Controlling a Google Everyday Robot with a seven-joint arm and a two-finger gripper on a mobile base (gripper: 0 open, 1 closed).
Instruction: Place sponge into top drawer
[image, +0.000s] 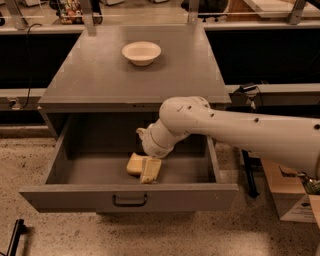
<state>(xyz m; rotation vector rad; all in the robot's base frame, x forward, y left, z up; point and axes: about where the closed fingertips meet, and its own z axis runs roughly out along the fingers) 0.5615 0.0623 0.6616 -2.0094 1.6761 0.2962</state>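
Observation:
The top drawer (129, 196) is pulled out, with its dark pull handle at the front centre. The pale yellow sponge (134, 164) lies on the drawer floor near the front middle. My gripper (143, 170) reaches down into the drawer from the right, right at the sponge. One cream finger (151, 170) stands against the sponge's right side, and the jaws look spread, no longer squeezing it. The other finger shows at the upper left of the wrist, above the sponge.
A round white bowl (141, 52) sits on the grey cabinet top (90, 75) at the back. My white arm (240, 130) spans the drawer's right side. A cardboard box (295, 200) stands on the floor to the right.

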